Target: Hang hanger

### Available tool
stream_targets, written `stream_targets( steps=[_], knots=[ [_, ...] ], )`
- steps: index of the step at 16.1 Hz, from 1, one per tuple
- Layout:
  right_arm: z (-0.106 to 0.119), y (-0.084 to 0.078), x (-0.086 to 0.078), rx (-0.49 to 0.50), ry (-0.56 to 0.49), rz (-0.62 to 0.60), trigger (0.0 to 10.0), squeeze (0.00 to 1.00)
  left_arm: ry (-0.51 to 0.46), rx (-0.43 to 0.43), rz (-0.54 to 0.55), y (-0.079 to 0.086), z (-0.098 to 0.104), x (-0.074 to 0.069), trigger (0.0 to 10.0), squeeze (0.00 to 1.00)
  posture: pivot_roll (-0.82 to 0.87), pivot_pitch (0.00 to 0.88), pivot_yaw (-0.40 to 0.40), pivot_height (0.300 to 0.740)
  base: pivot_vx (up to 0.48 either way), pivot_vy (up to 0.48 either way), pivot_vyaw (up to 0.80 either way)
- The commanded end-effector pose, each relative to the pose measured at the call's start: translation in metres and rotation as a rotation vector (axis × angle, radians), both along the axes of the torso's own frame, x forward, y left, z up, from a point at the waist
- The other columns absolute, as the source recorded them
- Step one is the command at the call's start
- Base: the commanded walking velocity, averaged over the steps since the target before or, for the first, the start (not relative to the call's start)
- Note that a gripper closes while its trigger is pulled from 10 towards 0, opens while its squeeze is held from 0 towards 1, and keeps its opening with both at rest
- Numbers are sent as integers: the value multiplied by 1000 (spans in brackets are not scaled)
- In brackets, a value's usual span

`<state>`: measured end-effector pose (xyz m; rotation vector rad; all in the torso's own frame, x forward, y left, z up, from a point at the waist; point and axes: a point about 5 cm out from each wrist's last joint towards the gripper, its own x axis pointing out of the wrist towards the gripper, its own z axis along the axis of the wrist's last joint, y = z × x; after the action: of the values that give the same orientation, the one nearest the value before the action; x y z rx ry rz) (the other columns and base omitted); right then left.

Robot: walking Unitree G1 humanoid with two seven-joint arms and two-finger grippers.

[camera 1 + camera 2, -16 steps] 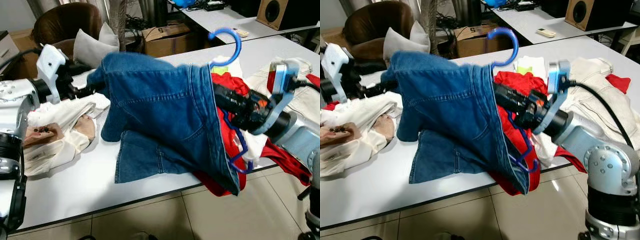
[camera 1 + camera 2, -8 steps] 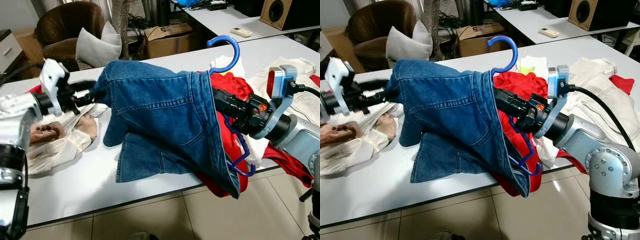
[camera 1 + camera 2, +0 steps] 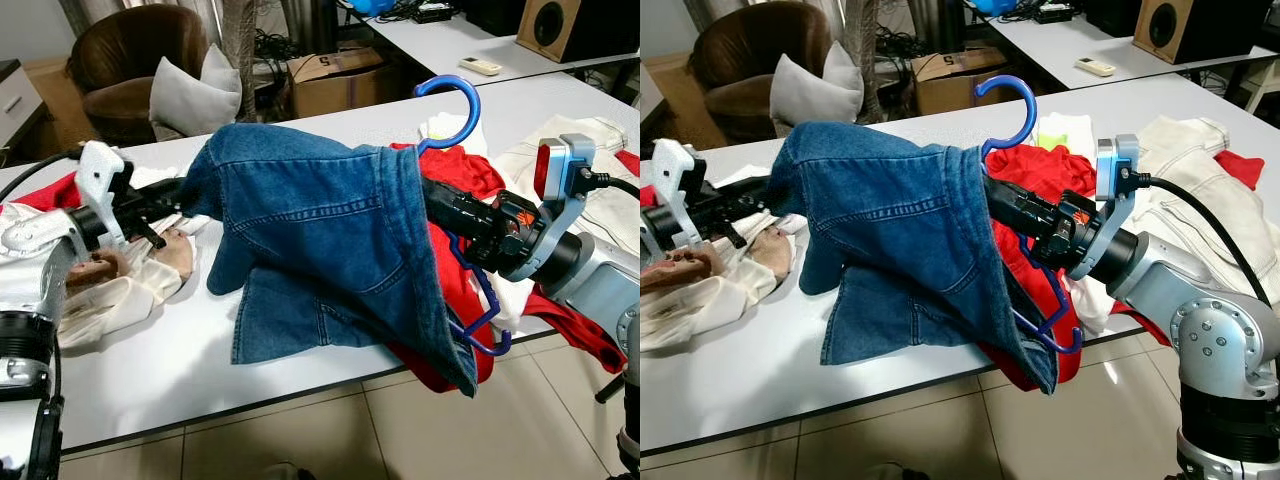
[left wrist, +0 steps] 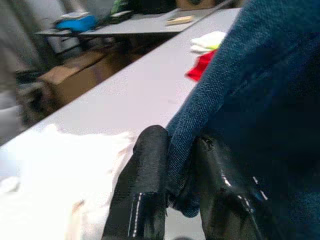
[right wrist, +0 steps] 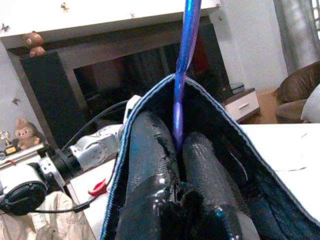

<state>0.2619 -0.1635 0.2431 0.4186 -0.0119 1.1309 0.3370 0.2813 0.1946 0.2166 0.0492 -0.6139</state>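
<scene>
**Jeans held over the surface on a blue hanger**

Blue jeans (image 3: 320,250) are draped over a blue hanger (image 3: 455,110) above the white surface (image 3: 150,370). The right tool (image 3: 440,200) is buried in the waistband; the left tool (image 3: 180,192) is set at the far leg.

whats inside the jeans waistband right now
The right gripper reaches into the jeans, its fingers shut on the blue hanger. The hook rises above the denim and a lower corner pokes out below; the rest of the hanger is covered.
</scene>
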Motion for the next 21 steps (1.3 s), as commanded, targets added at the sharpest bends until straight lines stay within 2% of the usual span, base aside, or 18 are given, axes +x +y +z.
stream_targets(
  steps=[1, 4, 5, 7, 12, 15, 16, 17, 18, 19, 21],
  knots=[
    [8, 4, -1, -4, -43, 16, 10000, 0, -15, -4, 114, 13, -2, -1, 0, 0, -111, 0, 116, 719, 0, 0, 0],
    [12, 2, 5, 7, -62, -22, 10000, 0, -3, -69, 240, 25, -9, -3, 0, 0, -109, 0, 113, 719, 0, 0, 0],
    [13, 2, 6, 11, -70, -30, 10000, 0, 7, -74, 253, 26, -13, -5, 0, 0, -109, 0, 113, 719, 0, 0, 0],
    [16, 1, 9, 20, -85, -60, 10000, 0, 38, -47, 305, 31, -23, -7, 0, 0, -104, 0, 109, 719, 0, 0, 0],
    [18, 1, 11, 36, -105, -74, 10000, 0, 102, 8, 538, 56, -37, -12, 0, 0, -104, 0, 112, 719, 0, 0, 0],
    [17, 0, 12, 43, -105, -78, 10000, 0, 105, 32, 537, 56, -38, -12, 0, 0, -104, 0, 112, 719, 0, 0, 0],
    [17, 1, 13, 45, -105, -78, 10000, 0, 96, 19, 512, 51, -38, -10, 2824, 0, -103, 0, 113, 719, 0, 0, 0],
    [17, 2, 13, 46, -106, -77, 10000, 0, 95, -43, 424, 43, -34, -9, 10000, 0, -103, 0, 113, 719, 0, 0, 0],
    [17, 2, 13, 46, -106, -76, 10000, 0, 89, -47, 387, 41, -31, -9, 10000, 737, -103, 0, 113, 719, 0, 0, 0],
    [17, 3, 14, 42, -108, -72, 10000, 0, 76, -43, 332, 39, -25, -9, 10000, 1000, -103, 0, 113, 719, 0, 0, 0],
    [16, 4, 17, 34, -108, -66, 10000, 0, 41, -50, 243, 44, -5, -11, 10000, 1000, -101, 0, 111, 719, 0, 0, 0]
  ],
)
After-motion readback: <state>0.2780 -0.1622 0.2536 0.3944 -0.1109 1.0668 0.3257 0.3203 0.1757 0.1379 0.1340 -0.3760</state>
